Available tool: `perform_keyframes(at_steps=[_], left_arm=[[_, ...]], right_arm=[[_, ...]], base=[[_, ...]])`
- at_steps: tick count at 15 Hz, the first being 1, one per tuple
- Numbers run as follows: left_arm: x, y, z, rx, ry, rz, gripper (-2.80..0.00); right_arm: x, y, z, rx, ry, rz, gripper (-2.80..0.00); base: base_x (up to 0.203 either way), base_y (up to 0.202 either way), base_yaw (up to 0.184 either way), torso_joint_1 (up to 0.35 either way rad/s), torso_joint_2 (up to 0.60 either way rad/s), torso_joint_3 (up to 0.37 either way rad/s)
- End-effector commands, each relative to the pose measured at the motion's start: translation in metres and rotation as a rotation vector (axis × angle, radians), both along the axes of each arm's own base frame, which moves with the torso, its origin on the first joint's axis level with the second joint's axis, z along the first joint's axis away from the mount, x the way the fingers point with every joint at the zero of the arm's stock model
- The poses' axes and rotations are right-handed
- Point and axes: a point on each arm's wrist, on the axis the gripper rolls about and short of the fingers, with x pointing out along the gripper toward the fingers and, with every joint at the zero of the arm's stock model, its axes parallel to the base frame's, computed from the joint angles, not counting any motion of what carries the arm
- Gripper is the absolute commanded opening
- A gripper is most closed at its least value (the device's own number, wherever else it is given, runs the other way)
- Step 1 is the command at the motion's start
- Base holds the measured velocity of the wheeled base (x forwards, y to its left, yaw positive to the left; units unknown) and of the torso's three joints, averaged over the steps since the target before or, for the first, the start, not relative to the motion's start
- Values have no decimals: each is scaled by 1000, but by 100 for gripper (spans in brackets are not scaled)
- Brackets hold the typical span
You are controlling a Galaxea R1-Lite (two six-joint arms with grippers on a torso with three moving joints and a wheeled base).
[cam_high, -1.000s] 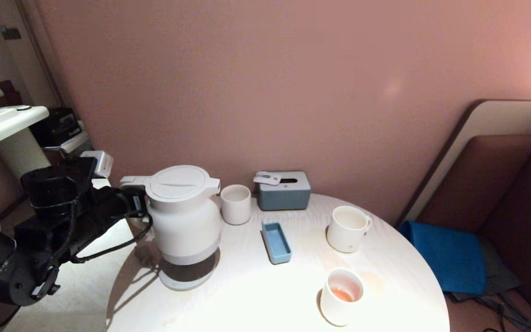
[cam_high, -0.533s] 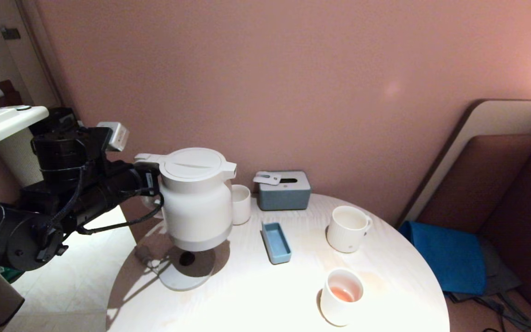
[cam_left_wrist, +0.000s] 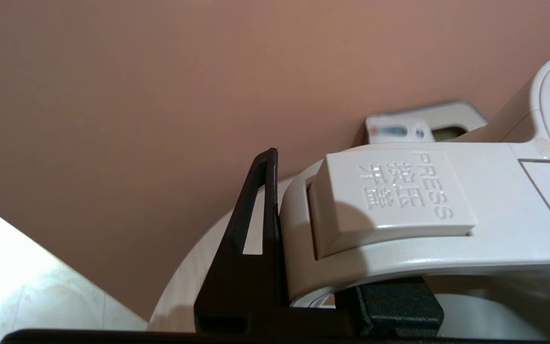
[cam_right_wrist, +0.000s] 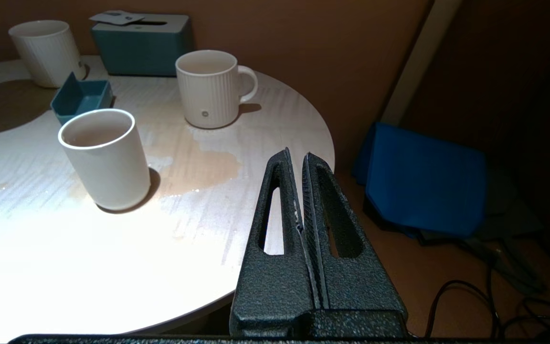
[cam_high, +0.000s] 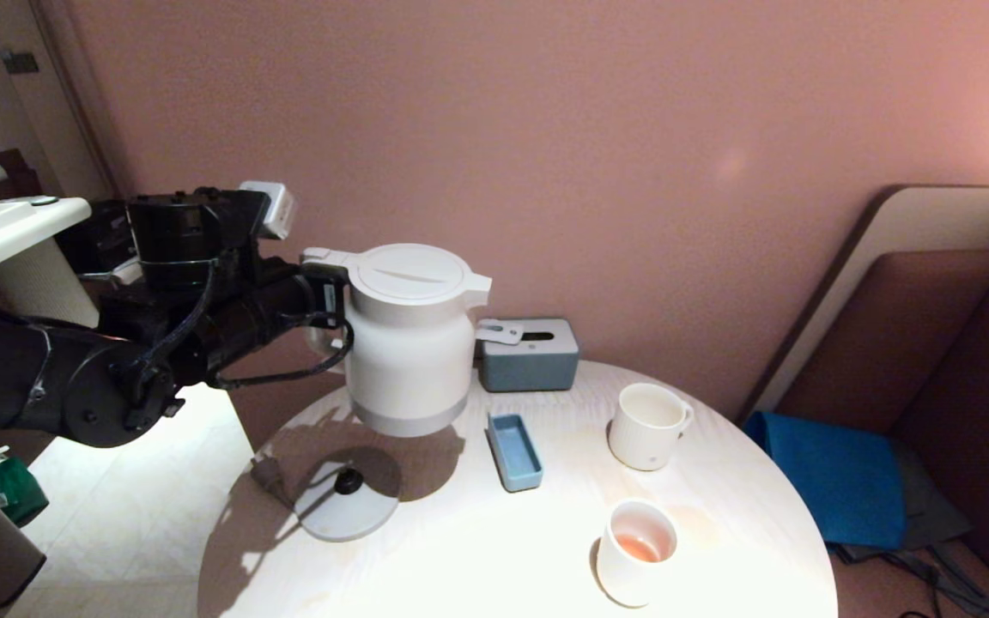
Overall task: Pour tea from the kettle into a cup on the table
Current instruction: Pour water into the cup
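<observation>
The round bench (cam_high: 477, 566) is seen from above, with the cream-white kettle (cam_high: 409, 343) carried upright and clear of the surface at about ten o'clock. The kettle is gripped by its loop handle in the left hand (cam_high: 323, 300), whose dark fingers (cam_left_wrist: 251, 248) are closed against the handle just below the lid-release button (cam_left_wrist: 389, 200). The grey base disc (cam_high: 348, 506), with its cord, is left bare at about eight o'clock. A blue-grey tissue box (cam_high: 530, 354) is set at twelve o'clock, touching nothing, and a small blue tray (cam_high: 515, 450) lies near the centre.

The ribbed cup (cam_high: 647, 426), handle turned to three o'clock, is placed at about two o'clock, well apart from the kettle's spout. A smooth white cup (cam_high: 634, 551) at five o'clock is shown holding a little tea (cam_high: 639, 547), and a wet patch (cam_right_wrist: 198, 167) is visible on the bench between the two. A ribbed tumbler (cam_right_wrist: 48, 50) is seen only from the right wrist. The right hand (cam_right_wrist: 299, 165) is held shut and empty off the bench edge at about four o'clock.

The step is judged to be the carry toward the ribbed cup. It is best done level, with the button left unpressed, the tray and box passed over, and the spout brought above the rim before any tilt is begun.
</observation>
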Motion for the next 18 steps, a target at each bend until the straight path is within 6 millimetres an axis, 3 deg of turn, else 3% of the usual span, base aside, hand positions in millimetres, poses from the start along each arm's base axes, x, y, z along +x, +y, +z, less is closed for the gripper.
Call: perform_keyframes(at_steps=[1, 10, 18], left_arm=[[9, -14, -1, 0, -6, -21, -280], [66, -58, 2, 42, -26, -14, -280], [79, -91, 10, 94, -19, -39, -280]], right_arm=[[0, 0, 0, 1, 1, 1, -280], [0, 0, 0, 0, 1, 1, -280], [0, 0, 0, -1, 1, 1, -280]], base=[[0, 0, 0, 0, 0, 0], [0, 0, 0, 0, 0, 0], [0, 0, 0, 0, 0, 0]])
